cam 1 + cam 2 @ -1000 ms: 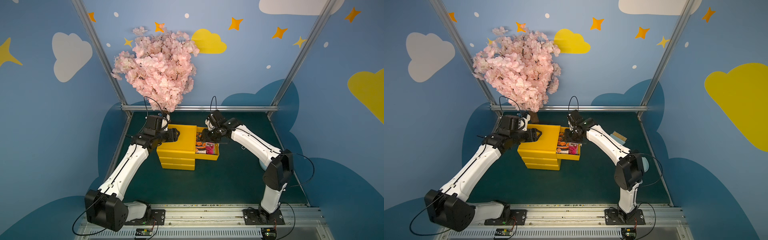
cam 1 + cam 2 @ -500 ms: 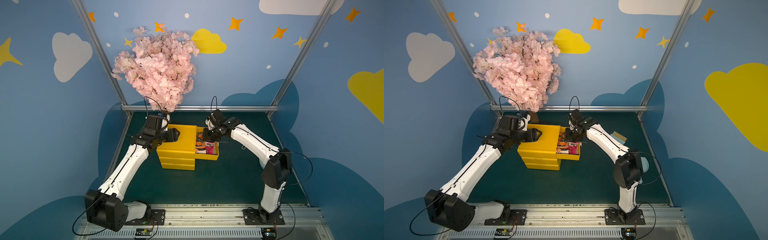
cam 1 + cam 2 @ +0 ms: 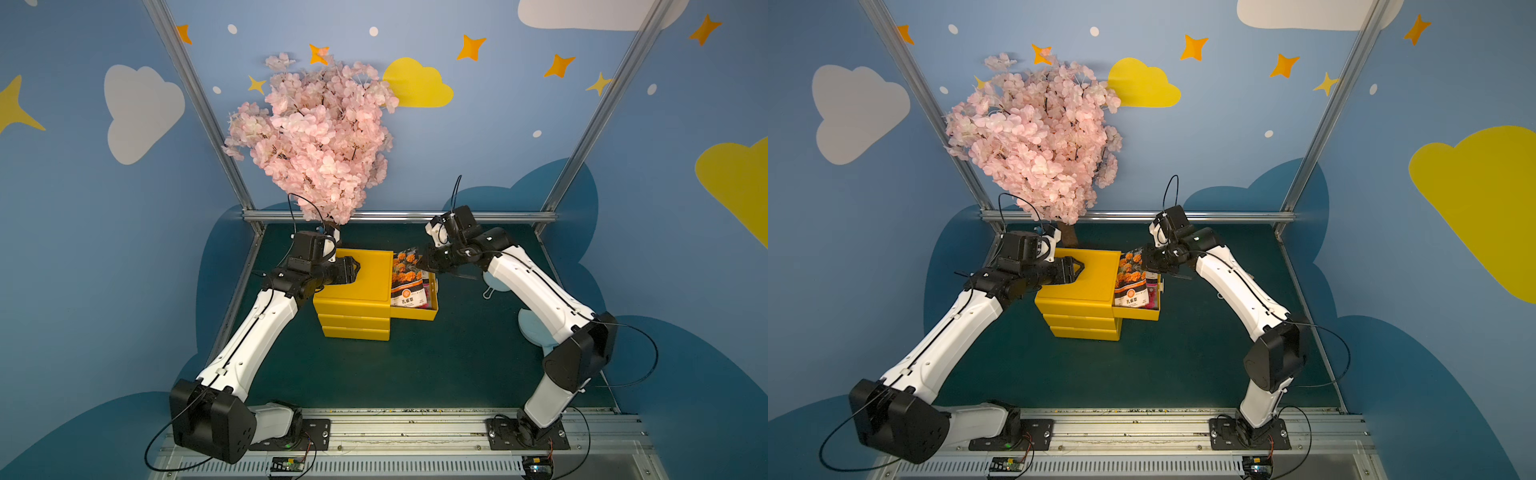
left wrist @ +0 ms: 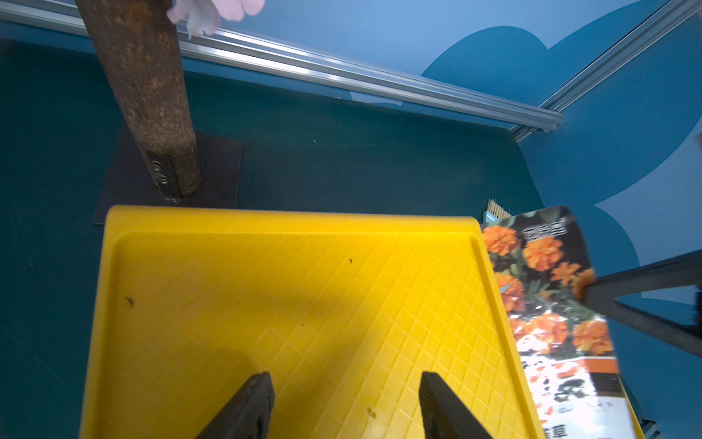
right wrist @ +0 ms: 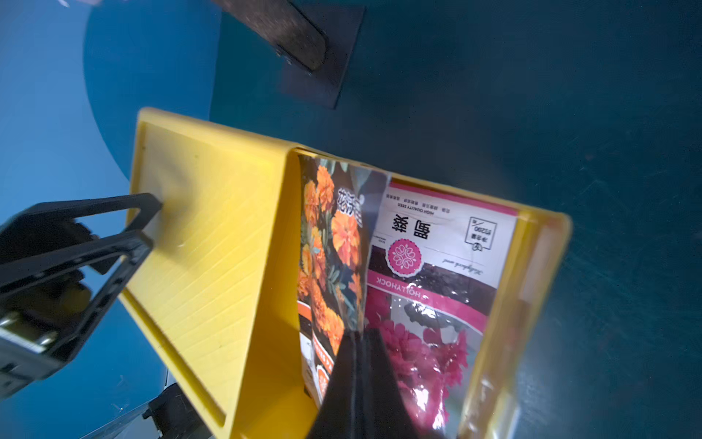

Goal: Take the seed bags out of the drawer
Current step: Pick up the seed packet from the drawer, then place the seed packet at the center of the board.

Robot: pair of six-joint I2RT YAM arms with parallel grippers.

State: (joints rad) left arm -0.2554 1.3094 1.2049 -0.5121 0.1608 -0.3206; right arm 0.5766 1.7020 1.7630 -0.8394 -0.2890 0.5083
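Seed bags (image 3: pixel 411 286) are seen in both top views in the pulled-out top drawer (image 3: pixel 415 314) of the yellow drawer unit (image 3: pixel 357 286) on the green table (image 3: pixel 415 374). The orange-flower bag (image 3: pixel 407 270) is tilted up: its far end is raised above the drawer rim at the right gripper (image 3: pixel 424 261), and its near end is down in the drawer. A pink-flower bag (image 3: pixel 1153 291) is glimpsed beneath it. The left gripper (image 3: pixel 354 270) is set on the unit's top, apparently to steady it. The step in hand is judged to be the lifting out of the first bag; none is out yet.

From the left wrist, the left gripper (image 4: pixel 345 380) is shown with its fingers parted to a middling gap over the bare ribbed top, with nothing between them. The orange-flower bag (image 4: pixel 547 304) is seen pinched near its edge by a dark finger of the right gripper.

From the right wrist, the right gripper (image 5: pixel 359 338) is shown pressed fully together on the thin edge of the orange-flower bag (image 5: pixel 328 243), while the pink-flower bag (image 5: pixel 433 266) is left flat on the drawer floor. Next, a lift clear of the drawer wall (image 5: pixel 532 273) is called for, then a carry to bare table. As the glossy film is held only by an edge, a slip is thought possible.
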